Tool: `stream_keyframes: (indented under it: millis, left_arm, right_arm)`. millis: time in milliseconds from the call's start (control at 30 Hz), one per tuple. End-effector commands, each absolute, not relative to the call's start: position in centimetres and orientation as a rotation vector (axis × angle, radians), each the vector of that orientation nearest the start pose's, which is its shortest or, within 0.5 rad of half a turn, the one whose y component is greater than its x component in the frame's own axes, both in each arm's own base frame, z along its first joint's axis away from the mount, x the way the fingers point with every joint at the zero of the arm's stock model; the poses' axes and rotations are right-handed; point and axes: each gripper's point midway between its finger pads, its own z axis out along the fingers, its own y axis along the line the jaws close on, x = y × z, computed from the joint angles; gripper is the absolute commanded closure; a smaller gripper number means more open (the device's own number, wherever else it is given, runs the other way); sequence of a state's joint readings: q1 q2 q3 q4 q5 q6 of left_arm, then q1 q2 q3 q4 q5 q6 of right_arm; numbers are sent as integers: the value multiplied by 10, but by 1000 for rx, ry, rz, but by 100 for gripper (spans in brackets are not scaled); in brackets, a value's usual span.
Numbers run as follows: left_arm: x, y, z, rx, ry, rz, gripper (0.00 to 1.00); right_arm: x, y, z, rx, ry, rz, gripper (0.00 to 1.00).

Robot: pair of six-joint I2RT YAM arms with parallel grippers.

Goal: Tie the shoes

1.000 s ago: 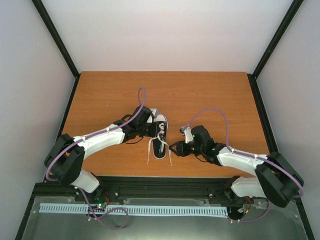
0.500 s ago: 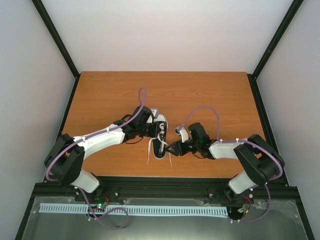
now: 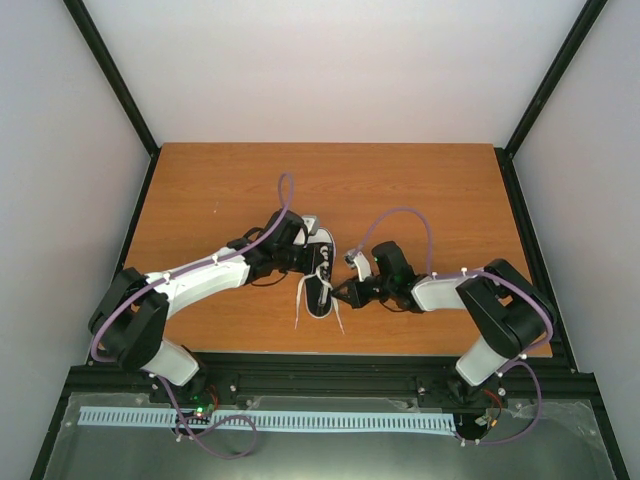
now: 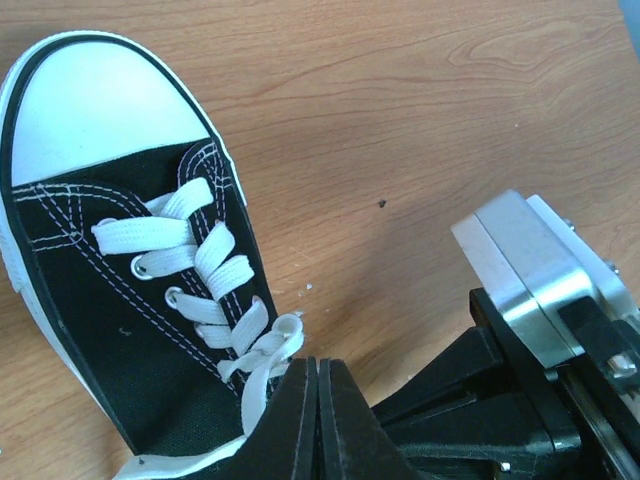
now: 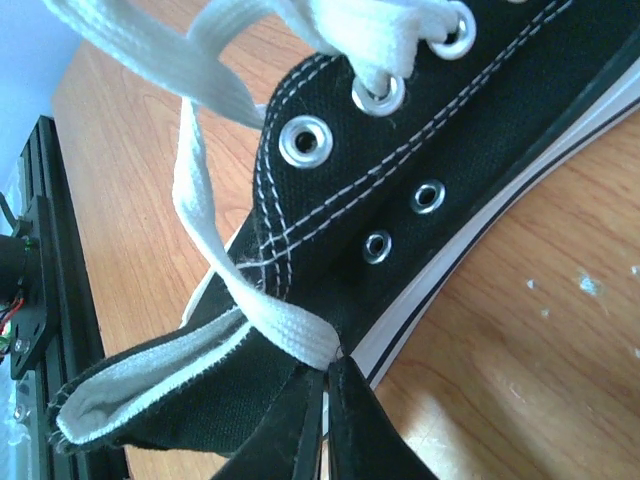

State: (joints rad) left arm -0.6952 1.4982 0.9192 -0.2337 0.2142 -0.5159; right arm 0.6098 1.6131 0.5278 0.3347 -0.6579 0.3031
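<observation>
The black sneaker (image 3: 322, 280) lies mid-table with its white toe cap pointing away, and its white laces (image 3: 299, 303) trail toward the near edge. My left gripper (image 3: 308, 262) rests at the shoe's left side. In the left wrist view its jaws (image 4: 317, 365) are shut, with a lace loop (image 4: 272, 342) just beside the tips and the toe cap (image 4: 90, 105) at upper left. My right gripper (image 3: 343, 293) is at the shoe's right rear. In the right wrist view it (image 5: 328, 362) is shut on a white lace (image 5: 290, 335) that crosses the shoe's black side (image 5: 450, 150).
The wooden table (image 3: 430, 200) ends at a black frame rail (image 3: 320, 362) on the near edge, which also shows in the right wrist view (image 5: 30, 300). Grey walls enclose the other sides. A silver and black arm part (image 4: 540, 290) stands close by in the left wrist view.
My right arm has folded and swung left, bringing its gripper up against the shoe's right rear. The left arm and the shoe have not moved.
</observation>
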Motion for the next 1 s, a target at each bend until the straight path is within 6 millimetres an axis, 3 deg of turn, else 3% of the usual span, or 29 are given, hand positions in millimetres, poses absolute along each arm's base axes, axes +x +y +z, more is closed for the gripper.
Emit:
stream_keyframes:
  millis: [0, 233, 500, 733, 967]
  left_arm:
    - [298, -296, 154, 364, 2397, -855, 99]
    - [297, -307, 154, 425, 2384, -907, 99]
    - [293, -314, 163, 503, 2349, -942, 99]
    - [286, -310, 164, 559, 2315, -937, 99]
    - [283, -305, 168, 560, 2279, -931, 99]
  right_arm:
    - [234, 290, 67, -721, 2264, 1223, 97]
    - [232, 287, 96, -678, 2257, 1219, 97]
    - [235, 298, 103, -669, 2324, 1186, 97]
    - [249, 303, 91, -613, 2437, 1123, 97]
    - [247, 292, 80, -584, 2529, 1045, 97]
